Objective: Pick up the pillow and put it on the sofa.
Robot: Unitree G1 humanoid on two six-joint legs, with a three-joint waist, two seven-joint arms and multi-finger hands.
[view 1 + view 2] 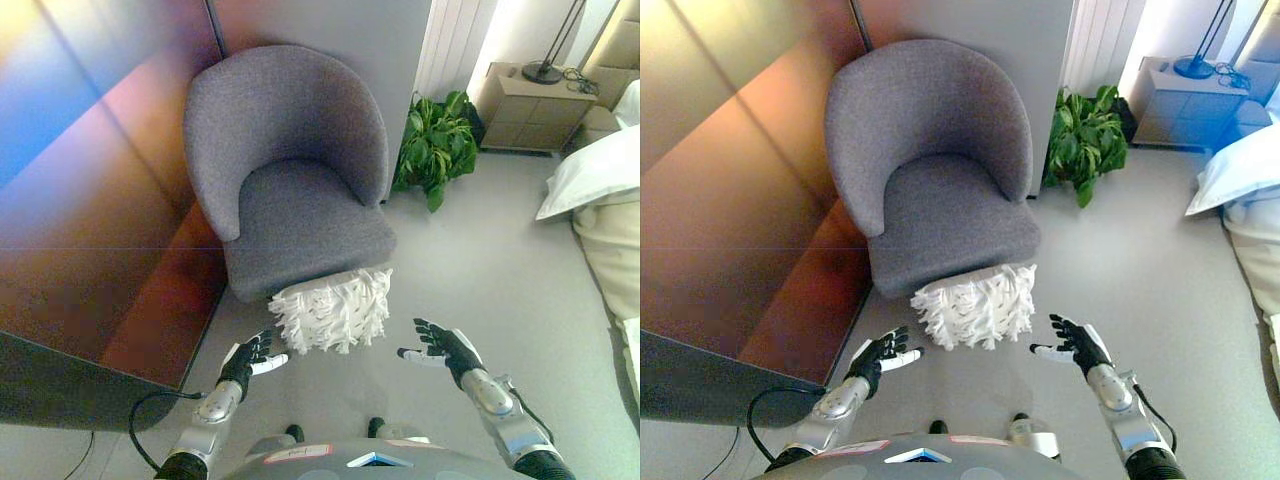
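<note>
White shaggy pillow (332, 309) on the floor against the front of the grey chair (291, 170), left hand (249, 360) and right hand (443, 347) either side of it, fingers spread, holding nothing, plant (436, 145) beyond.

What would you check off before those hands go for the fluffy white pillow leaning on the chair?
1. Pillow in reach between the two hands: ok, it leans on the front of the grey armchair, on the floor.
2. Left robot hand free: ok, fingers spread, holding nothing, just beside the pillow's lower left corner.
3. Right robot hand free: ok, open, a gap away from the pillow's right side.
4. Armchair seat bare for the drop: ok, nothing lies on it.
5. Potted plant out of the way: ok, it stands beside the armchair, apart from the pillow.
6. Pillow's weight or stiffness: cannot tell.
</note>
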